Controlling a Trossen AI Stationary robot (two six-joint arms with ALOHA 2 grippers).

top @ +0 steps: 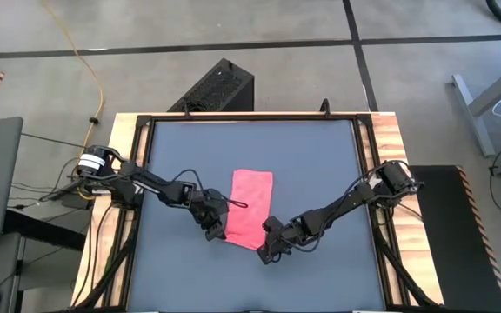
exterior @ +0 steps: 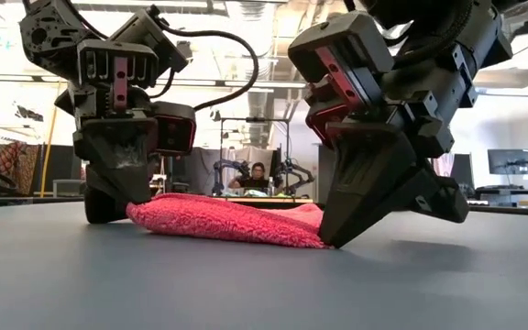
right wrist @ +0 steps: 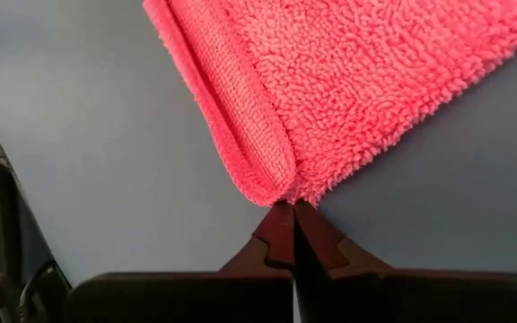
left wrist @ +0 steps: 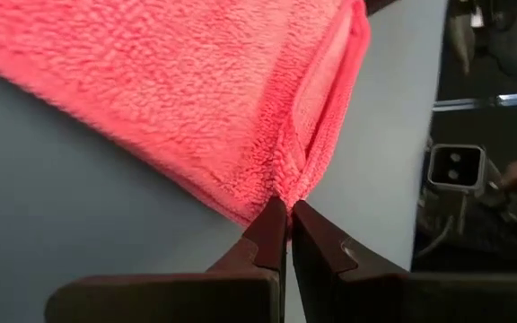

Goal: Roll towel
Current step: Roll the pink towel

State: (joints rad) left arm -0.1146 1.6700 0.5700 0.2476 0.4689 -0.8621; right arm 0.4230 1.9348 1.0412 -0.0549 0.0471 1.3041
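Note:
The pink towel [top: 252, 207] lies folded into a narrow strip at the middle of the dark grey tabletop [top: 320, 165], its long side running from near to far. My left gripper [top: 217, 229] is shut at the towel's near left corner. My right gripper [top: 269, 249] is shut at its near right corner. In the low view the towel [exterior: 227, 220] lies as a low pink mound between my left gripper [exterior: 110, 209] and my right gripper [exterior: 330, 236]. My left gripper pinches the towel's near left corner [left wrist: 287, 187] between its two fingertips, where a hemmed edge is folded over, so more than one layer. The fingers slant down from the table's left. The towel lies on the table, slack. My right gripper pinches the towel's near right corner [right wrist: 293, 190] between its two fingertips, at the end of the folded hem. The fingers slant down from the table's right. The corner stays low at the tabletop, with the cloth behind it slack.
Wooden rails [top: 129, 130] and a black frame border the tabletop. A black box [top: 216, 87] stands on the floor beyond the far edge. In the low view a person [exterior: 258, 176] sits far off in the room behind.

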